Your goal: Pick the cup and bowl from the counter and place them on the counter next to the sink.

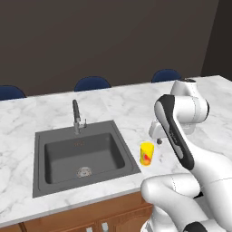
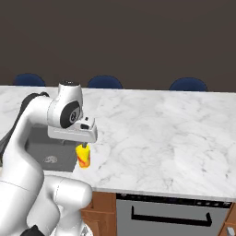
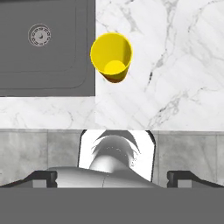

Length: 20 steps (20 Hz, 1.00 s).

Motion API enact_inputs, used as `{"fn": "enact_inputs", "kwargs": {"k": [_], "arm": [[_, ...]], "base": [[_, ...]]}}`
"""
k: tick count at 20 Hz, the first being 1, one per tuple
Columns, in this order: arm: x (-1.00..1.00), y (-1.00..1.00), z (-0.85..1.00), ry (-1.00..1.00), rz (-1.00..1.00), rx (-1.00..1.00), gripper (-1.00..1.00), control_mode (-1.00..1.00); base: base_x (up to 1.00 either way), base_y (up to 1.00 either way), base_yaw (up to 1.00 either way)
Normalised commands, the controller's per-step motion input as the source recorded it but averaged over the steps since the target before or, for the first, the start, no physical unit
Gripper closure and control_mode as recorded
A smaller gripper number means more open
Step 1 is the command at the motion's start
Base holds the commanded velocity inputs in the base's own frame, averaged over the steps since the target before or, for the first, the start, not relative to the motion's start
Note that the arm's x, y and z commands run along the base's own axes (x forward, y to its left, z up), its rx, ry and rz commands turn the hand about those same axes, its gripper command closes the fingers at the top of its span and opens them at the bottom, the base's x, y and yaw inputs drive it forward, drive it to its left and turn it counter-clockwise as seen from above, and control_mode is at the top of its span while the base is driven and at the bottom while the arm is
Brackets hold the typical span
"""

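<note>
the cup [image 1: 147, 153] is seen upright on the counter [image 1: 136, 108] just beside the sink [image 1: 81, 156], released by the spread-open gripper [image 3: 112, 177] above, and could be toppled if clipped.

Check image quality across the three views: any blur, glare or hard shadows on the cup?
Left base view: sharp, flat lighting, cup without glare. Right base view: cup partly hidden by the end effector. Hand view: cup crisp, faint shadow inside it.
</note>
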Motion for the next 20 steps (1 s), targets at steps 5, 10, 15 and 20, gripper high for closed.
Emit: {"fn": "enact_inputs", "kwargs": {"k": [5,10,15,20], "arm": [[0.00,0.00,0.00,0.00,0.00,0.00,-1.00,1.00],[0.00,0.00,0.00,0.00,0.00,0.00,-1.00,1.00],[0.00,0.00,0.00,0.00,0.00,0.00,-1.00,1.00],[0.00,0.00,0.00,0.00,0.00,0.00,-1.00,1.00]], "base": [[-0.21,0.00,0.00],[-0.98,-0.07,-0.13],[-0.15,0.00,-0.42],[0.00,0.00,-0.70]]}}
